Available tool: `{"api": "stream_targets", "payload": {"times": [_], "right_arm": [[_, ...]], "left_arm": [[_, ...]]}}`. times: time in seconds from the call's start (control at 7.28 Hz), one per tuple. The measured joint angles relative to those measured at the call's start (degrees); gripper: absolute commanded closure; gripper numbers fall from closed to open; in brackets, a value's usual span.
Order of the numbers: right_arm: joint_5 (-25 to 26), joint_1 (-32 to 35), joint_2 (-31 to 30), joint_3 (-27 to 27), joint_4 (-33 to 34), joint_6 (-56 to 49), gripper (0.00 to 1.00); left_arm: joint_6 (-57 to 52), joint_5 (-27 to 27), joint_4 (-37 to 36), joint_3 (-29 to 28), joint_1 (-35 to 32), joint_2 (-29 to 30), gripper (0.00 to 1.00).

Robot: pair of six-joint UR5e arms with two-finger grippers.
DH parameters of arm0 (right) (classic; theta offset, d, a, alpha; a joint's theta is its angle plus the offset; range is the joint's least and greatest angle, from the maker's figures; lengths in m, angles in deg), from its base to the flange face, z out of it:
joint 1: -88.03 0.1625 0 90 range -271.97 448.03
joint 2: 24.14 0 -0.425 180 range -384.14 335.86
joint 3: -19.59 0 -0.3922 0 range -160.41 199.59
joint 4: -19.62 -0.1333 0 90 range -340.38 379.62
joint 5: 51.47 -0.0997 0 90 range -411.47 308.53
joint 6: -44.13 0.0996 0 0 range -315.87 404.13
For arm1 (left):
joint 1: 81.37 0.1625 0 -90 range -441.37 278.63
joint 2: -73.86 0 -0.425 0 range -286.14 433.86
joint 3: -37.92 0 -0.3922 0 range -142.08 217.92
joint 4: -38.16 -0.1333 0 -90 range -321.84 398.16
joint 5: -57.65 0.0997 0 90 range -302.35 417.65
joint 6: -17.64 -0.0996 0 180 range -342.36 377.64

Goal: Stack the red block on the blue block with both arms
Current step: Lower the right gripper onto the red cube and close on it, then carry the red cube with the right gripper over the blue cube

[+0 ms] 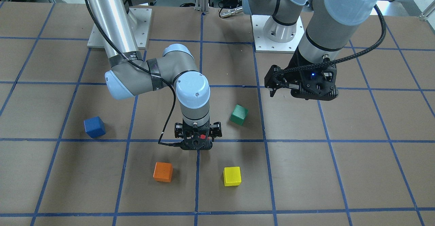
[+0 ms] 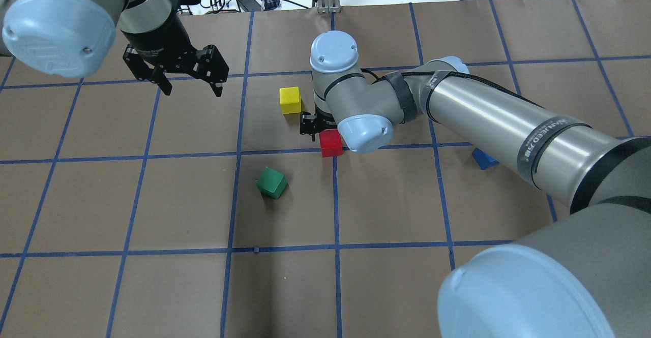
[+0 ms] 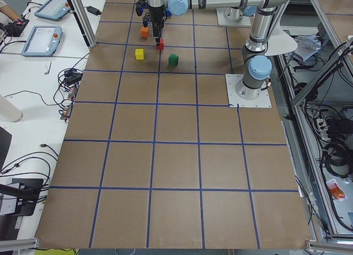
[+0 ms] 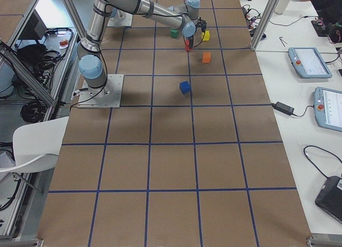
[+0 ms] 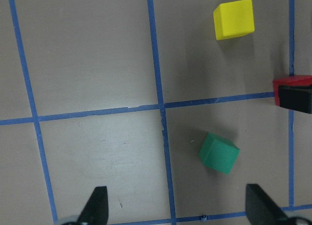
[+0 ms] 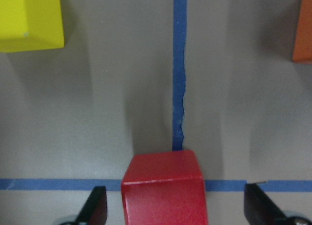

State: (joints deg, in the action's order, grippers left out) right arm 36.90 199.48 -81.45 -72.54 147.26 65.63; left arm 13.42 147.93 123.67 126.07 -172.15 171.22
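Observation:
The red block (image 2: 331, 143) sits on the table at a crossing of blue tape lines. My right gripper (image 6: 175, 210) is open, lowered straight over it, with one finger on each side of the red block (image 6: 165, 188) and gaps between fingers and block. From the front only a red sliver (image 1: 203, 137) shows under the right gripper (image 1: 197, 141). The blue block (image 1: 94, 126) stands alone towards the robot's right, partly hidden by the right arm in the overhead view (image 2: 484, 159). My left gripper (image 2: 192, 90) is open and empty, held high above the table.
A green cube (image 1: 239, 114), a yellow cube (image 1: 232, 176) and an orange cube (image 1: 162, 171) lie around the red block. The yellow cube (image 6: 29, 20) and the orange cube (image 6: 303, 35) show in front of the right gripper. The arm bases (image 1: 277, 35) stand at the table's back.

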Motion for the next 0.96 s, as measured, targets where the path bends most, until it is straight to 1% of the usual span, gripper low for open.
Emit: {"api": "stream_targets", "payload": {"times": [0.14, 0.41, 0.69, 0.82, 0.96], "right_arm": [[-0.43, 0.0, 0.4, -0.03, 0.94, 0.01, 0.98], [-2.93, 0.0, 0.65, 0.02, 1.89, 0.25, 1.0], [-3.63, -0.21, 0.24, 0.2, 1.59, 0.04, 1.0], [-3.54, -0.73, -0.8, 0.59, 0.16, -0.07, 1.0], [-3.55, -1.9, -2.91, 1.15, -2.98, -0.14, 1.0]], "left_arm": [[0.0, -0.01, -0.09, 0.0, 0.0, 0.01, 0.0], [-0.01, -0.03, -0.4, -0.08, 0.0, 0.02, 0.0], [-0.16, -0.17, -0.92, -0.08, 0.06, 0.05, 0.0], [-0.23, -0.23, -1.1, -0.05, 0.15, 0.13, 0.0], [-0.17, -0.26, -1.36, -0.02, 0.17, 0.18, 0.0]]}}
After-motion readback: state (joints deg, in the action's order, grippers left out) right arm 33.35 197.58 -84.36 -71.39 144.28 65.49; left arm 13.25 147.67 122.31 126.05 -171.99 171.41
